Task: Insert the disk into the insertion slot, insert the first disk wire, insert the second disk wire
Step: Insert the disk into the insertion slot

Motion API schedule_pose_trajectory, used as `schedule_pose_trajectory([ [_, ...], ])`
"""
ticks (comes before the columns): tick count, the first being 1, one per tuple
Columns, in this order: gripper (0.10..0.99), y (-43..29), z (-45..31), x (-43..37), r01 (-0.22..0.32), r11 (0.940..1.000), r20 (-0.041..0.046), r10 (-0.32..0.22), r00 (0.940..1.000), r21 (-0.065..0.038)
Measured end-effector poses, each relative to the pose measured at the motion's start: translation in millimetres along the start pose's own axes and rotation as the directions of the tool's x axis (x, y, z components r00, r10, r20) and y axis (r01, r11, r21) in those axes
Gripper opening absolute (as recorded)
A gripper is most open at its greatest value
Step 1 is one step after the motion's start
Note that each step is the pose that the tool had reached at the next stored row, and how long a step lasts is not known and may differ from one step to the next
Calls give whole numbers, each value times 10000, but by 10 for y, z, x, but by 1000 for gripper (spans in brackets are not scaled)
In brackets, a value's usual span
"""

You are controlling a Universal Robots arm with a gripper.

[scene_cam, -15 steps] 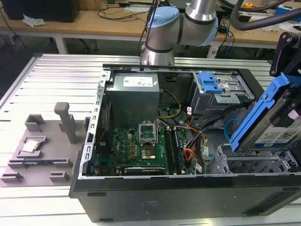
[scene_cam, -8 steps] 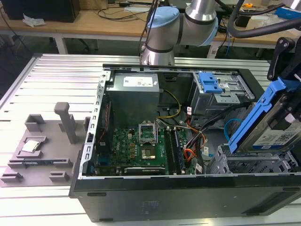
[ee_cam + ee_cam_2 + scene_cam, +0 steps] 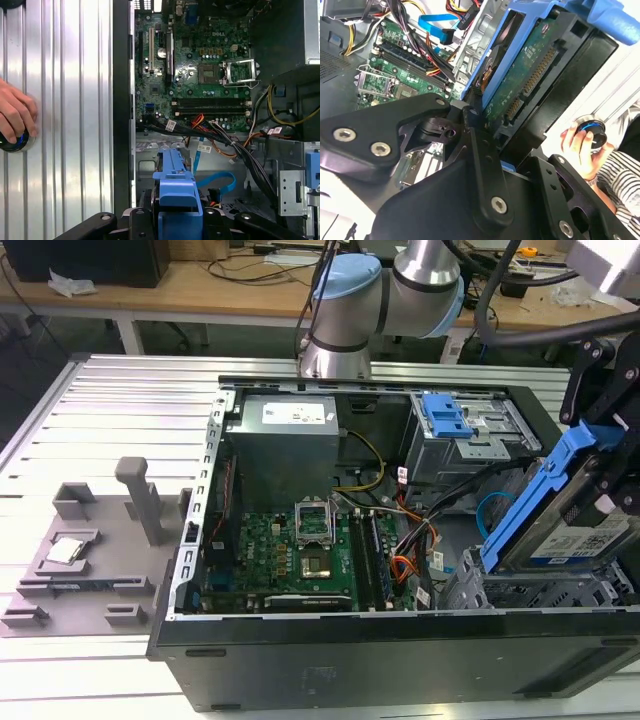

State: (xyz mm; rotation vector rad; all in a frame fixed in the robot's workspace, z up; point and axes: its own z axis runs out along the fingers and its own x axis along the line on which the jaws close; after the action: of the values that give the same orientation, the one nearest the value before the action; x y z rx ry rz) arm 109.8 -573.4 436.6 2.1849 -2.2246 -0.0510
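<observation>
Our claw (image 3: 502,132) squeezes the disk (image 3: 565,525), held tilted over the insertion slot (image 3: 520,592) by the case's (image 3: 350,660) corner. If we push it in crooked, it may jam or pinch the wires (image 3: 418,540).

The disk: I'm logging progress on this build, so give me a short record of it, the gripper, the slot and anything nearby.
disk: tilted, raised over the open case, with a blue frame around it
gripper: shut on the disk
slot: metal cage below the disk; disk not yet in
hand: on a round knob on the table beside the case
</observation>
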Motion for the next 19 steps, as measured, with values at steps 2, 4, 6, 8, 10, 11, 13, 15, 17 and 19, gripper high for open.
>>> schedule_pose_trajectory([
  [2,369,-1,17,0,0,10000,-1,0,10000,0],
  [4,369,-1,28,-3,0,10000,1,0,10000,-1],
  [6,369,-2,37,-25,-2,10000,-1,2,10000,0],
  [8,369,-8,44,-44,-4,10000,-1,4,10000,0],
  [10,369,-24,55,-65,-4,10000,0,4,10000,0],
  [11,369,-30,60,-73,-4,10000,0,4,10000,0],
  [13,369,-37,71,-90,-5,10000,0,5,10000,0],
  [15,369,-46,83,-104,-4,10000,0,4,10000,0],
  [17,369,-54,98,-110,-5,10000,1,5,10000,0],
  [19,369,-55,116,-112,-7,10000,-2,7,10000,0],
])
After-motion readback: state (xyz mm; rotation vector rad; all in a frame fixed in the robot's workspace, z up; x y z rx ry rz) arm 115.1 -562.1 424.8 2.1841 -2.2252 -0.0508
